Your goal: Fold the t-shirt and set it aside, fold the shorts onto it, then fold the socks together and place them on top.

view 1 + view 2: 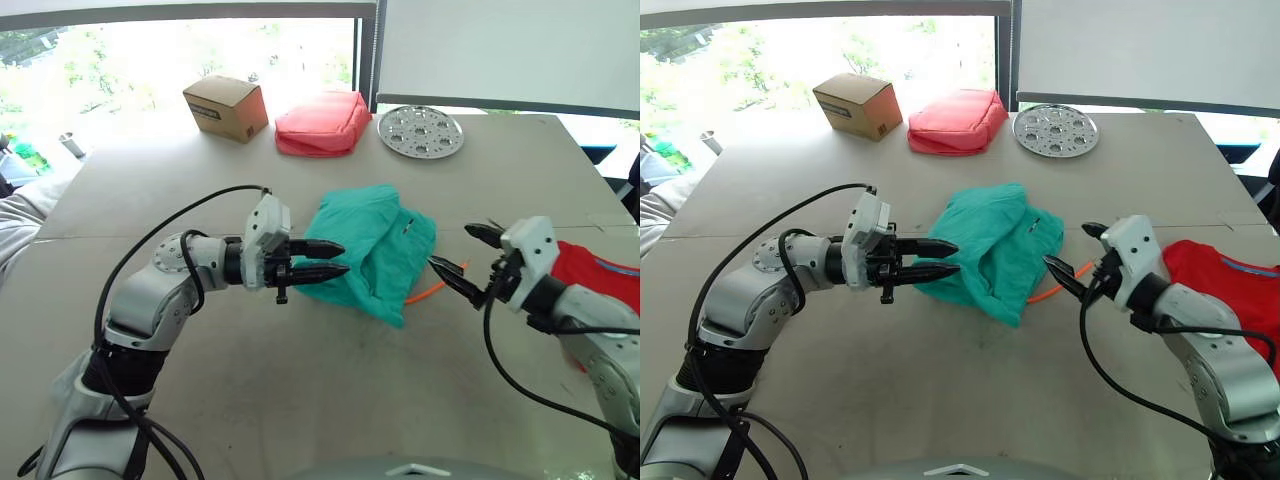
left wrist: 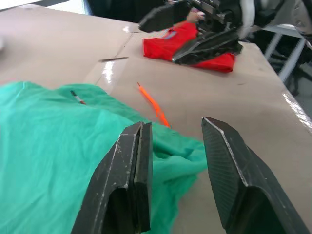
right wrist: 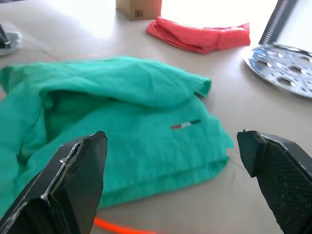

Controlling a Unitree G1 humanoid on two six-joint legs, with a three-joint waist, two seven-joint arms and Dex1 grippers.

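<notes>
The shorts (image 1: 374, 250) lie bunched mid-surface (image 1: 300, 400); the left end effector (image 1: 330, 260) sits at their left edge, fingers slightly spread and holding nothing; the right end effector (image 1: 470, 258) hovers just right of them, fingers spread wide, near an orange cord (image 1: 432, 290); the t-shirt (image 1: 1230, 290) lies at the right edge under the right arm
</notes>
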